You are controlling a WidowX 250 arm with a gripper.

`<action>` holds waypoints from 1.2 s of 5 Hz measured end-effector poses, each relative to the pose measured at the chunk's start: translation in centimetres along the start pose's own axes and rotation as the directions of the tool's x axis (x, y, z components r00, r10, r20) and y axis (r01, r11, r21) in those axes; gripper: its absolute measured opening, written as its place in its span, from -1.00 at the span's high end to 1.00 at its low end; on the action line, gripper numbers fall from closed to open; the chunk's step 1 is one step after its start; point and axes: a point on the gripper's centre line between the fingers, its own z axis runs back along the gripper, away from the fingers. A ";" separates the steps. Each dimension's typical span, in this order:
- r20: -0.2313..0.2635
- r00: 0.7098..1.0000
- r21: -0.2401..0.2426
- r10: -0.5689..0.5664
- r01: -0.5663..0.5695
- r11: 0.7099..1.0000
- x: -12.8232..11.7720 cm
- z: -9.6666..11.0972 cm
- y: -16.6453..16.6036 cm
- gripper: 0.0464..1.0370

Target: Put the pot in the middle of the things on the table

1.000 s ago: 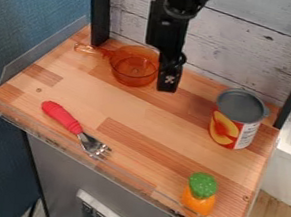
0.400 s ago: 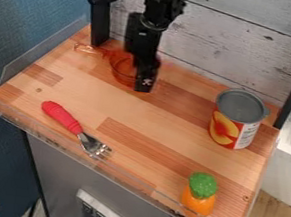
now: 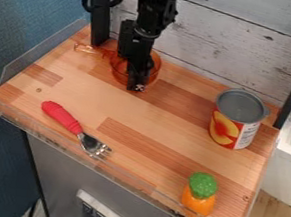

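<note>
From here the see-through orange pot [image 3: 118,72] sits near the back of the wooden counter [image 3: 130,113], the black gripper [image 3: 136,85] right at it, though I can't tell whether that's open or clenched. I'd guess it's light, stiff plastic, a little slippery, best pinched at the rim; whitewashed boards [image 3: 251,41] stand behind, a blue wall [image 3: 33,10] beside.
</note>
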 end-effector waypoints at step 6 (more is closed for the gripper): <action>-0.135 0.968 -0.100 -0.214 0.202 0.974 3.1 4.8 4.2 0.94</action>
